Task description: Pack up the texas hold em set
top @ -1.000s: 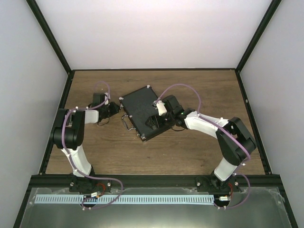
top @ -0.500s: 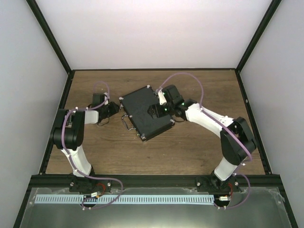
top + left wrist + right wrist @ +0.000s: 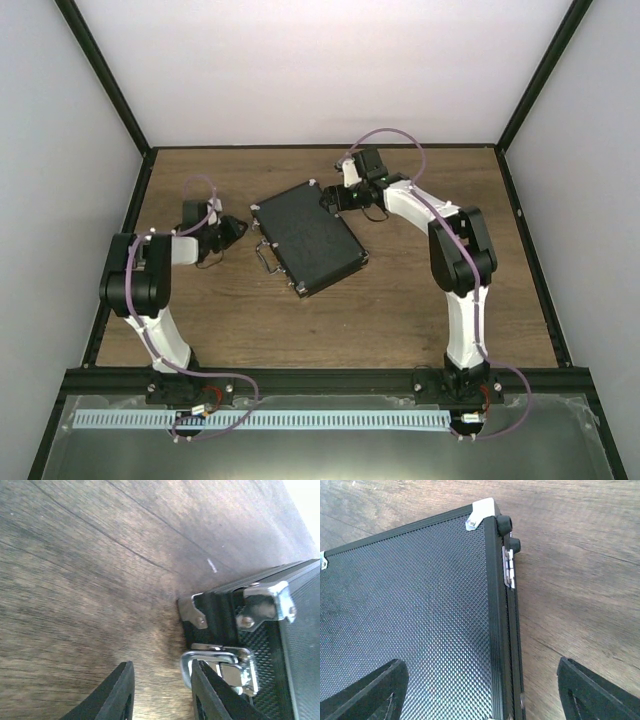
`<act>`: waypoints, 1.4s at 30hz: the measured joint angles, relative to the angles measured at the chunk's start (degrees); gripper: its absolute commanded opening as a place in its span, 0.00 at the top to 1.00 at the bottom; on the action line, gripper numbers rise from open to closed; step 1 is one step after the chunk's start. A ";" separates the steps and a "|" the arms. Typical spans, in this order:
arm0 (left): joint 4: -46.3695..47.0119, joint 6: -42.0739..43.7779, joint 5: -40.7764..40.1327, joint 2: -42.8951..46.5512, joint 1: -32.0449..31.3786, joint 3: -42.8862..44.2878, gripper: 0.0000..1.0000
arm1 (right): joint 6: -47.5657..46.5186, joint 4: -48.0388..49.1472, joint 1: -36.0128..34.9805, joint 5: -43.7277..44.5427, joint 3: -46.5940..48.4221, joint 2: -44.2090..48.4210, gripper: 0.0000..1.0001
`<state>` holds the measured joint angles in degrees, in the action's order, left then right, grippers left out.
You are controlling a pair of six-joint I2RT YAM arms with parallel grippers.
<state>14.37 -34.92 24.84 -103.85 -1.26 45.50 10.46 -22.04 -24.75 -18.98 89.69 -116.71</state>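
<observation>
The black case [image 3: 305,235] of the hold 'em set lies shut and flat on the wooden bench [image 3: 400,300], near the middle and turned at an angle. Its silver handle [image 3: 265,257] sits on the long edge facing the left arm.

The left pincer [image 3: 235,228] is low, just beside the case's left corner. In the left wrist view its two dark fingers [image 3: 120,692] stand apart with bare wood between them, so the left pincer [image 3: 162,667] is released and grasps nothing. A silver latch [image 3: 220,665] on the case's front edge lies right against the tip and outer side of one finger, its loop poking slightly into the gap. Whether metal and finger touch I cannot tell.

The right pincer [image 3: 333,198] is at the far corner of the case, on the edge opposite the handle. From the right wrist view, the right pincer [image 3: 480,662] is spread wide and released. One finger is over the textured lid [image 3: 420,605] and the other over the wood, straddling the back edge. On that edge a small silver hinge [image 3: 509,567] shows, with two black rubber feet [image 3: 504,524] just past it and a silver corner cap [image 3: 482,510] at the tip.
</observation>
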 measured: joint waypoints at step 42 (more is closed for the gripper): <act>4.98 -0.90 9.35 -7.45 -0.28 4.48 0.96 | -1.92 -2.23 0.46 -8.63 6.25 -9.46 0.22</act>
<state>19.35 -35.81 34.20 -111.31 -1.54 49.98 8.54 -24.27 -24.29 -27.62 95.94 -126.17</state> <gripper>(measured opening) 0.041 0.785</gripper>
